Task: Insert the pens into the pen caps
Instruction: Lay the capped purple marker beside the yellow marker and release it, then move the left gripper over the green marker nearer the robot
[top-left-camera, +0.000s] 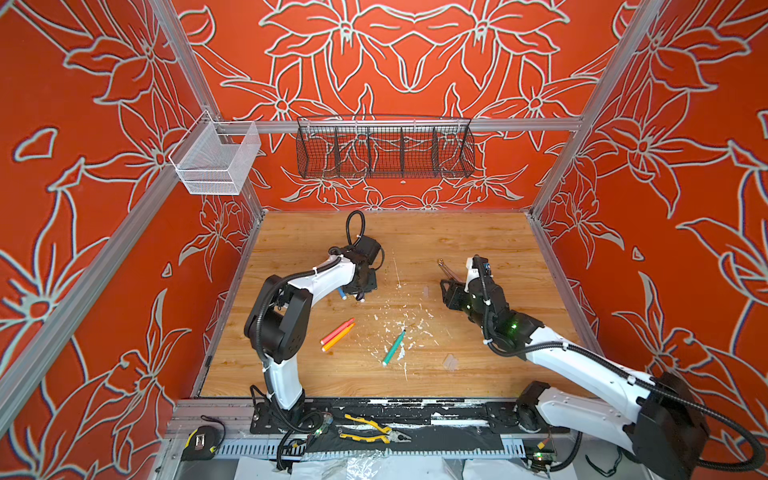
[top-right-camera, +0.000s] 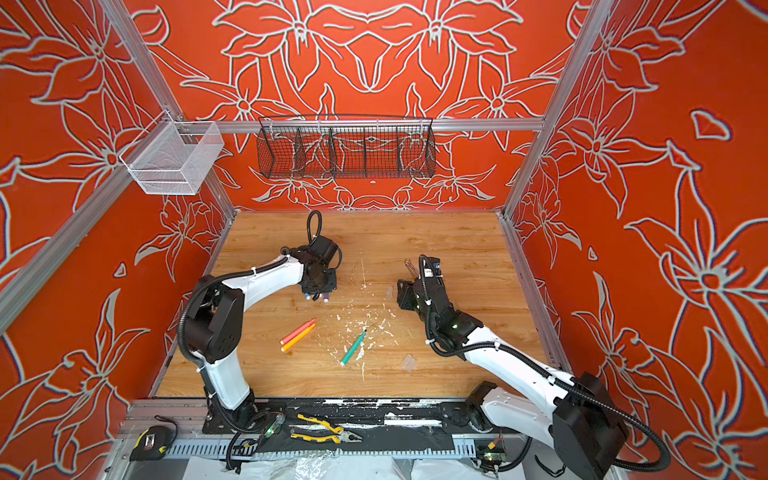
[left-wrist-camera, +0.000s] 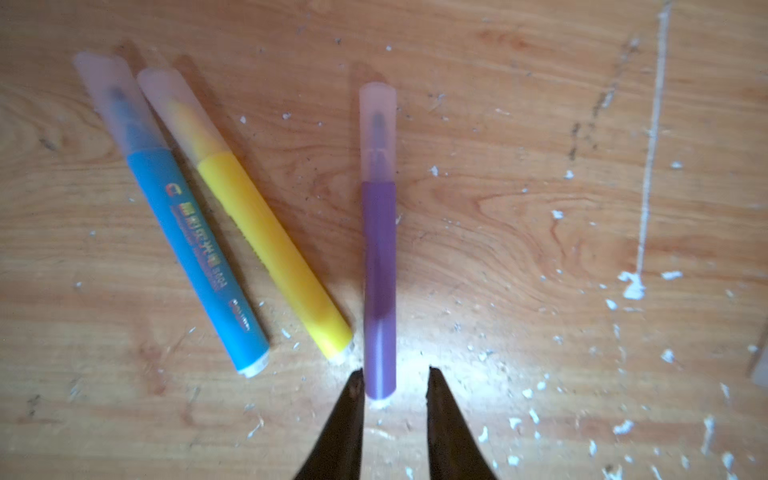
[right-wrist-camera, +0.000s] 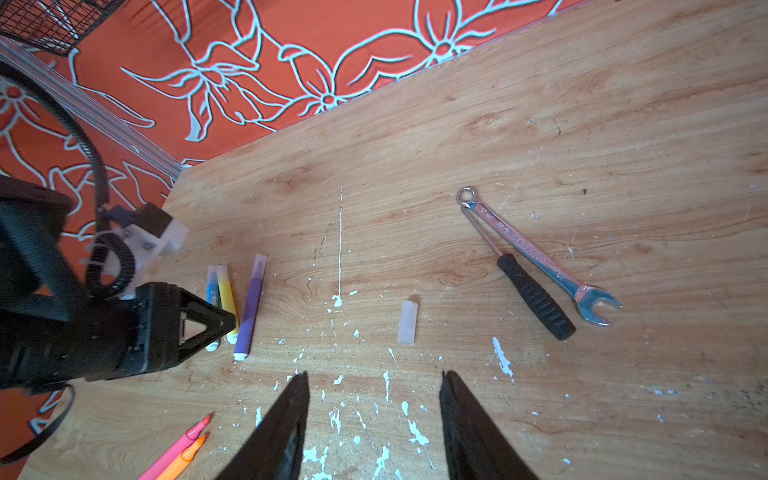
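Purple pen (left-wrist-camera: 379, 286) lies flat on the wooden table (left-wrist-camera: 519, 232), with a clear cap (left-wrist-camera: 377, 133) already over its tip. Its tail end sits between the tips of the left gripper (left-wrist-camera: 393, 372). The jaws are spread a little wider than the barrel, with one fingertip close against it and a plain gap at the other, so nothing is pinched.

Just beside it lie the yellow pen (left-wrist-camera: 270, 253) and the blue pen (left-wrist-camera: 195, 257), side by side and both capped too. In both top views this group is left of the table's middle, mostly hidden under the left gripper.

Lower in the frame, near its centre, the pink pen (top-left-camera: 337, 331) and orange pen (top-left-camera: 338, 338) lie touching, both uncapped. The green pen (top-left-camera: 394, 348) lies alone to their right among white paint flecks (top-left-camera: 420, 323), also uncapped.

The right gripper (right-wrist-camera: 374, 374) hovers over the table with its jaws spread wide and nothing between them. A loose cap (right-wrist-camera: 407, 322) lies on the wood just ahead of it. Two more loose caps lie right of the green pen.

A wrench (right-wrist-camera: 540, 257) and a dark-handled tool (right-wrist-camera: 536, 299) lie together in a narrow V farther off.
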